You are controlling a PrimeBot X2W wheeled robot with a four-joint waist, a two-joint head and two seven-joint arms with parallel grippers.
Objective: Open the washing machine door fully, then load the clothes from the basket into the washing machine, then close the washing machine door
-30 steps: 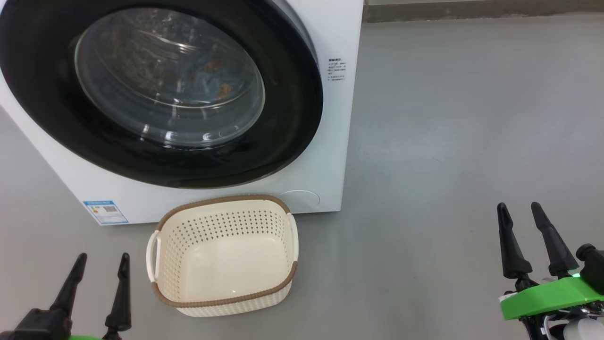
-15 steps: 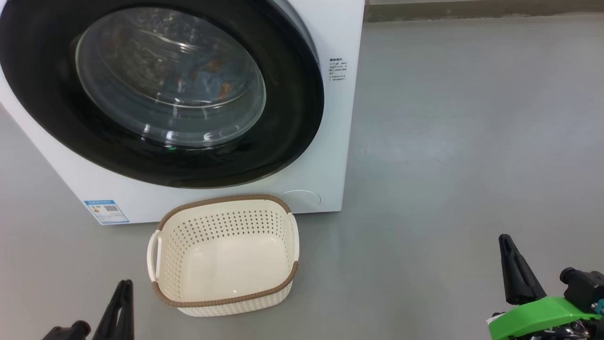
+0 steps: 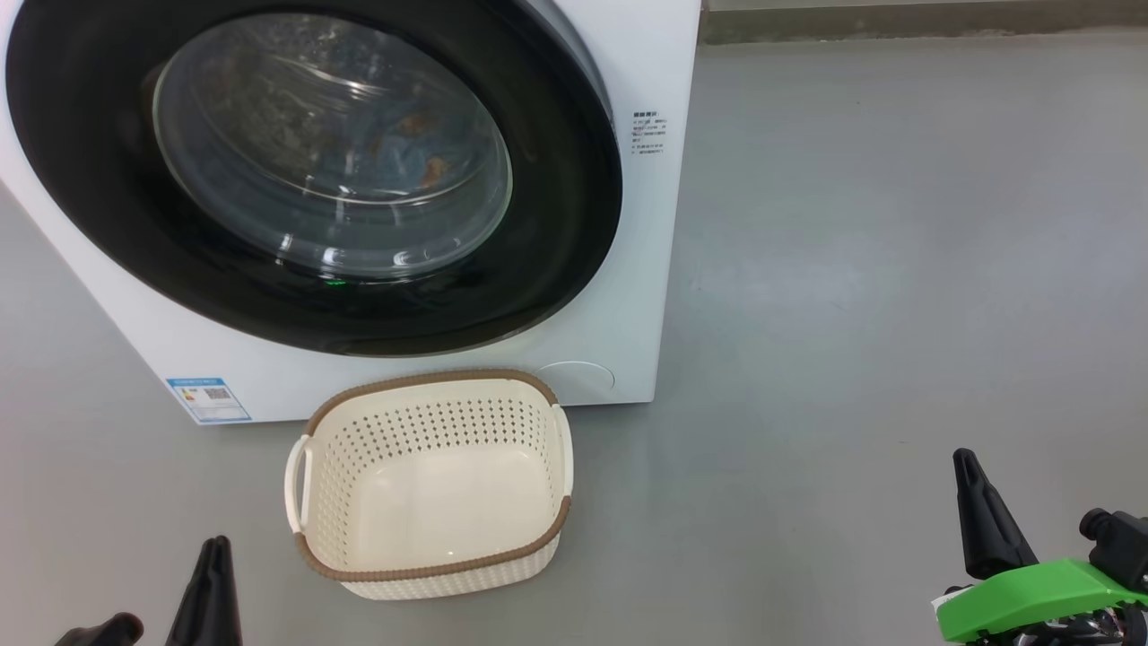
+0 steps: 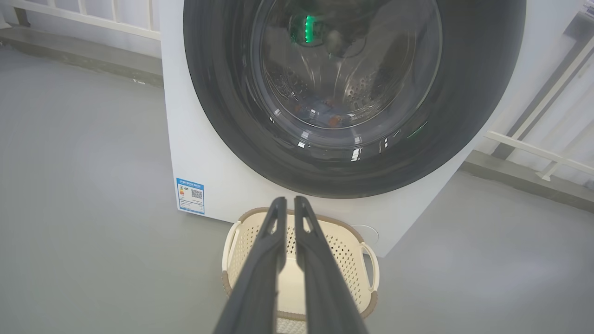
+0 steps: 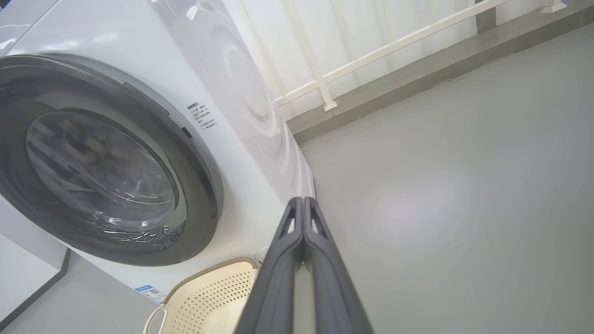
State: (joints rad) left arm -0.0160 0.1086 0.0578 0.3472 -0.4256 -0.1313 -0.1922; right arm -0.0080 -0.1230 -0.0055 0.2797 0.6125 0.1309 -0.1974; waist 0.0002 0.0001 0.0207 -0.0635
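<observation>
the right gripper (image 5: 303, 202), fingers pressed together on nothing, points across the grey floor (image 5: 455, 195) past the washing machine (image 5: 232, 162), its washing machine door (image 5: 102, 171) shut, the basket (image 5: 209, 287) below its front.

Grey floor (image 3: 852, 269), white railing (image 5: 371, 57) above a low grey kerb (image 5: 417, 69).

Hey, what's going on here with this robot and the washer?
Nothing is being handled right now. The washing machine door is closed, and the clothes show through it as blue fabric with orange prints. The basket on the floor in front is empty. The left gripper and right gripper are shut, holding nothing, low to either side.
</observation>
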